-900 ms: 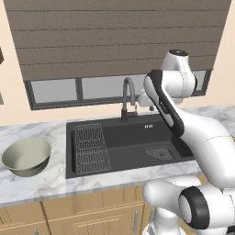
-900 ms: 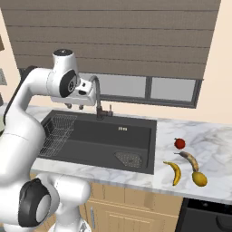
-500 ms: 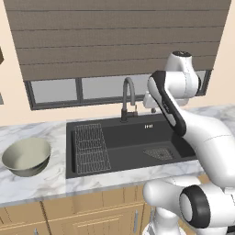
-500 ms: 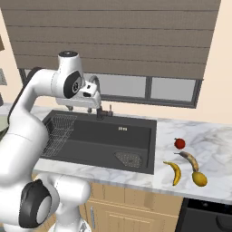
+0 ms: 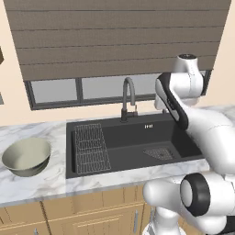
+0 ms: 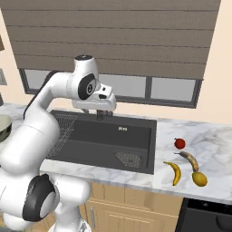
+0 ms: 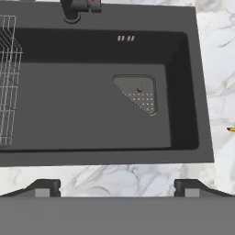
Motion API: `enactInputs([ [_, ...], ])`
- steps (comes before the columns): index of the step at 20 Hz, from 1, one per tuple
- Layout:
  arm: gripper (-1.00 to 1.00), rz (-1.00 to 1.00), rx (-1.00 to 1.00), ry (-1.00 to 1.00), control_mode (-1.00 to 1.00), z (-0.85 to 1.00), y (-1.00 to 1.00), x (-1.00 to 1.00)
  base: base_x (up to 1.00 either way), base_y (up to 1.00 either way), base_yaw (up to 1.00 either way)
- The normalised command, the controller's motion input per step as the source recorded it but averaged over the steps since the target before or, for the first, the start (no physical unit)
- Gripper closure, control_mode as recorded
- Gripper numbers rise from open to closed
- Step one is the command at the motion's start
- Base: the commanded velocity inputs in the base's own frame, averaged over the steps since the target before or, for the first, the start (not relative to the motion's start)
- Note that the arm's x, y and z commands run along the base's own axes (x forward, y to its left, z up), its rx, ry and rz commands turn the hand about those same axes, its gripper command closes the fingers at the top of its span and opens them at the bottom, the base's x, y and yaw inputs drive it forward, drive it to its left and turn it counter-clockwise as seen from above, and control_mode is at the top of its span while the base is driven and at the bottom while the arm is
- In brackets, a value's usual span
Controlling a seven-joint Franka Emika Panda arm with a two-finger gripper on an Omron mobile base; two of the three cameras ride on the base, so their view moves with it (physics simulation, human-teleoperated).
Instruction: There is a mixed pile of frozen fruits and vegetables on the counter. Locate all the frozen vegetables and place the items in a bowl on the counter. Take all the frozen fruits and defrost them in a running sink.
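arm bent high over the black rectangular sink point(image 7: 92, 105), gripper point(image 7: 117, 187) spread wide and empty, pointing down. curved yellow bananas point(image 6: 176, 172) lie on the veined marble worktop point(image 6: 213, 149), right of the basin.

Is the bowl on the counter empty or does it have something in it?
Empty. The bowl shows only its bare pale inside, and the red piece and yellow piece lie right of the sink.

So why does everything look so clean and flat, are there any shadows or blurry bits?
Left base view: sharp all over, soft even light, the bowl paler inside. Right base view: only faint shadows by the bananas on the counter. Hand view: the black sink has no glare, and the fingers look crisp.
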Motion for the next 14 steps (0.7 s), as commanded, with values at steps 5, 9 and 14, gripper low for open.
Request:
enactInputs([
  [5, -1.00, 0.00, -0.03, 0.09, -1.00, -0.18, -0.79, 0.41, 0.00, 0.00, 0.00],
  [9, -1.00, -0.02, -0.01, 0.04, -1.00, -0.31, -0.68, 0.17, 0.00, 0.00, 0.00],
  [14, -1.00, -0.02, 0.00, 0.02, -1.00, -0.37, -0.80, 0.23, 0.00, 0.00, 0.00],
])
